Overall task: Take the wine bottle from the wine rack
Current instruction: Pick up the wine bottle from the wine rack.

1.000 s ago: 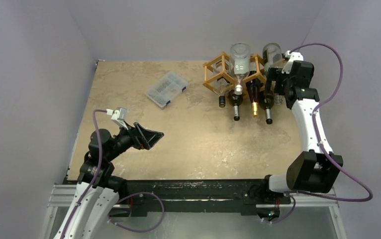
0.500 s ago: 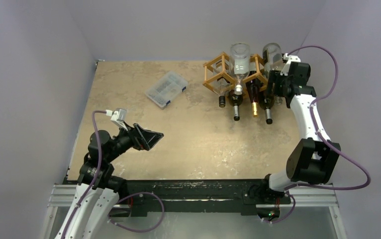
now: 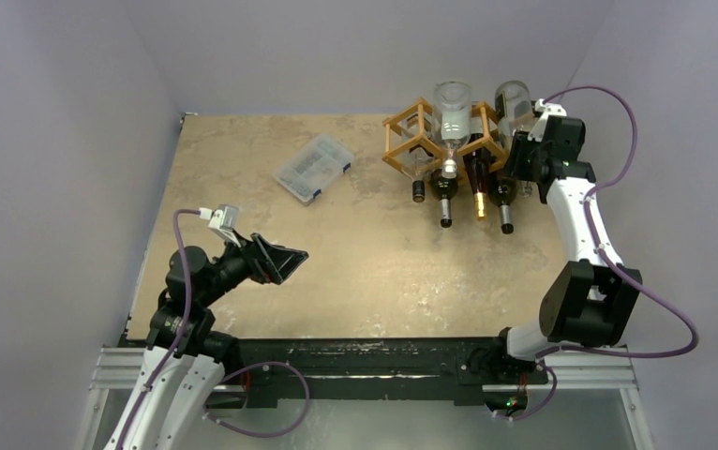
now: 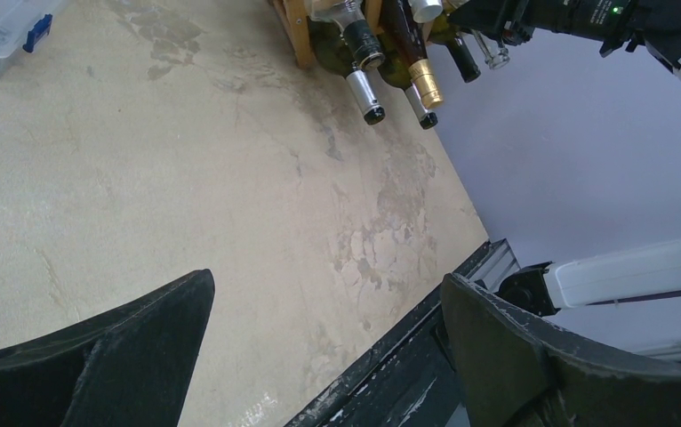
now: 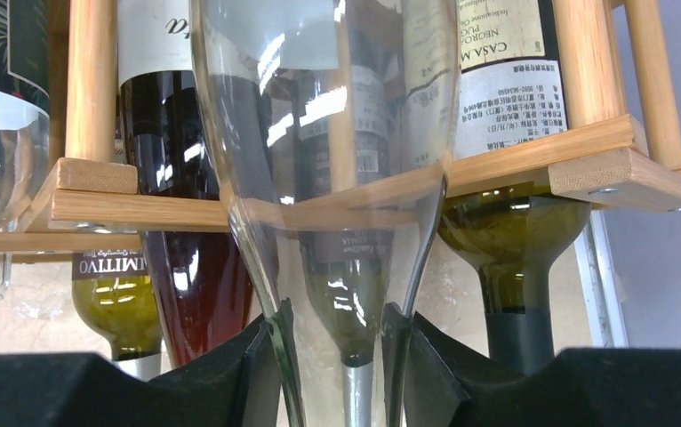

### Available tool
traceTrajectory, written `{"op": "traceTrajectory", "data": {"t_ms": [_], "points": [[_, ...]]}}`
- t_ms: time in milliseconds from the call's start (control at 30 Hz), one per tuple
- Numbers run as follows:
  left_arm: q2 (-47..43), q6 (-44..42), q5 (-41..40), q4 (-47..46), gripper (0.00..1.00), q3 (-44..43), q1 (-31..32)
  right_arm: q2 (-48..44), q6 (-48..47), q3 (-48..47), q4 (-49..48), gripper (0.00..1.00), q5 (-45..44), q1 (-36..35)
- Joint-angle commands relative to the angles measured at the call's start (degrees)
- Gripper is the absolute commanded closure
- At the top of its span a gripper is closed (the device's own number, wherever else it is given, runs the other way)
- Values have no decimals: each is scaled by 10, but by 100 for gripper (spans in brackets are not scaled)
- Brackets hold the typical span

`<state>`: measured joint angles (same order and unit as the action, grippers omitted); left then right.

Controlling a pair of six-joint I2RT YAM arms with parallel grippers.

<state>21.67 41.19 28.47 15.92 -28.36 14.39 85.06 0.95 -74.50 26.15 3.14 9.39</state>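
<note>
The wine rack, a lattice of light wooden rods, stands at the far right of the table with several bottles lying in it, necks toward me. A clear glass wine bottle lies in its right end on top. My right gripper is at that bottle's neck. In the right wrist view both black fingers press the sides of the clear wine bottle just below the rack's rail, so the right gripper is shut on it. My left gripper hovers open and empty over the near left, also the left gripper.
A clear plastic compartment box lies left of the rack. Dark bottles fill the lower cells beside and under the held one, and a second clear bottle lies on top. The right wall stands close behind my right arm.
My right gripper has shifted slightly toward the rack and its jaws have shut onto the clear bottle's neck. The left arm has not moved.
</note>
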Motion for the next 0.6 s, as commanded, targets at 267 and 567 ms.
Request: {"op": "traceTrajectory", "data": {"t_ms": [267, 567], "points": [[-12, -6, 3, -9, 0, -1, 3, -46, 24, -7, -38, 93, 16, 19], [-22, -5, 6, -7, 0, -3, 3, -84, 38, -4, -60, 100, 50, 37]]}}
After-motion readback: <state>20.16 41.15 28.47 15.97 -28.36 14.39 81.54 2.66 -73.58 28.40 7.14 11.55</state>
